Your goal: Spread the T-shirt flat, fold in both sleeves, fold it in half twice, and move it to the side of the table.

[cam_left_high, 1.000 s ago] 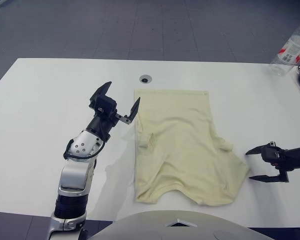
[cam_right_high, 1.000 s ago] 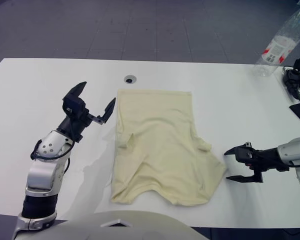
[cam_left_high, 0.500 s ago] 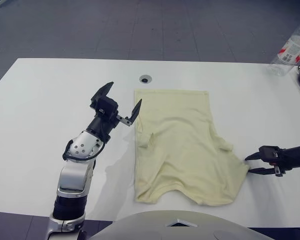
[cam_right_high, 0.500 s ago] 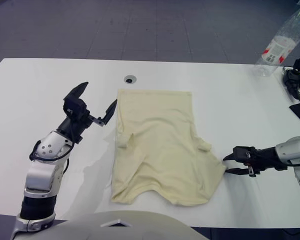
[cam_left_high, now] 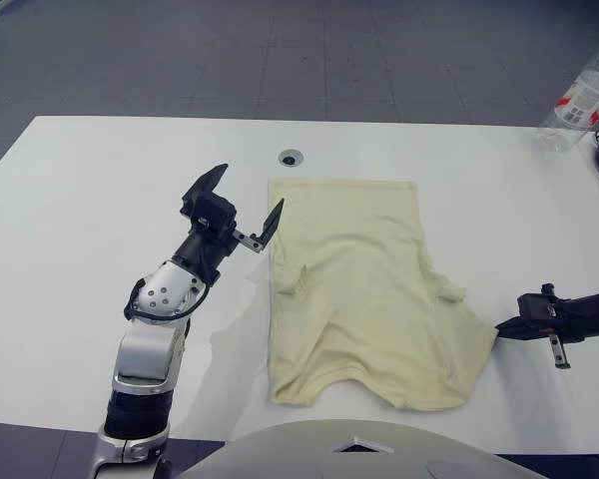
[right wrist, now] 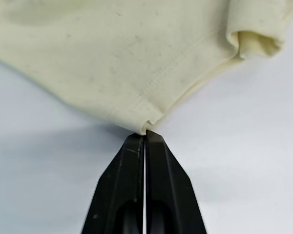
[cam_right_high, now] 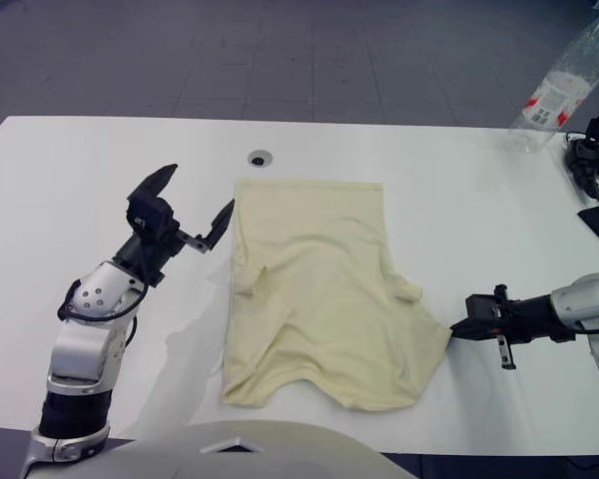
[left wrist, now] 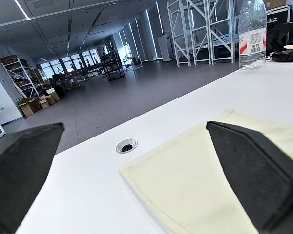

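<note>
While the left gripper point(cam_left_high: 249, 186) gapes at ten o'clock, the right gripper point(cam_left_high: 499, 327) clenches its fingers, seemingly pinching the T-shirt point(cam_left_high: 364, 289) at its four-o'clock corner.

Rumpled T-shirt point(cam_left_high: 364, 289) on table point(cam_left_high: 80, 200), left claw point(cam_left_high: 248, 186) alongside, right claw point(cam_left_high: 500, 327) at its edge.

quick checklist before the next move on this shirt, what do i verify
1. Right gripper shut: ok.
2. Sleeve corner really pinched: cannot tell, since the fingertips meet right at its edge.
3. Left gripper open, raised beside the T-shirt: ok.
4. T-shirt spread flat: not ok. It is wrinkled and the left sleeve is folded in.
5. Bottle well apart from the T-shirt, at the table corner: ok.
</note>
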`<action>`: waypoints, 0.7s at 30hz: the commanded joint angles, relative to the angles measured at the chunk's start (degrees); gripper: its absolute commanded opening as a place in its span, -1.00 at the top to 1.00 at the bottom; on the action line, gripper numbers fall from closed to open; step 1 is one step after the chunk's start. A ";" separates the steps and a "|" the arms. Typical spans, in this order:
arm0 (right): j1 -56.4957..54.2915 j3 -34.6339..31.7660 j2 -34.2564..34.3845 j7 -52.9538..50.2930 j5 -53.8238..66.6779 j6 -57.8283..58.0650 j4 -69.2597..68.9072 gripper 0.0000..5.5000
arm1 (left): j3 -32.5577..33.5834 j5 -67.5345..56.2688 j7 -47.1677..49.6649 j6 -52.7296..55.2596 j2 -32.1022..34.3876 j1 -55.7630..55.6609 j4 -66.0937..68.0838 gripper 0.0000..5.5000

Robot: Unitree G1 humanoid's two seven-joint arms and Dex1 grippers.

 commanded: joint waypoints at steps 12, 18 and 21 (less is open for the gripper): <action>-1.53 -3.85 -1.91 2.96 4.83 1.61 -3.33 1.00 | -0.17 0.13 -1.42 -0.48 1.01 -1.29 2.41 -0.96; -1.19 -6.33 -1.45 4.02 10.68 6.38 -12.57 1.00 | -0.22 0.26 -1.76 -0.99 0.99 -1.89 3.51 -0.96; -1.82 -6.38 -0.56 3.47 12.31 8.60 -16.64 1.00 | -0.42 0.38 -1.90 -1.33 0.90 -2.46 4.32 -0.96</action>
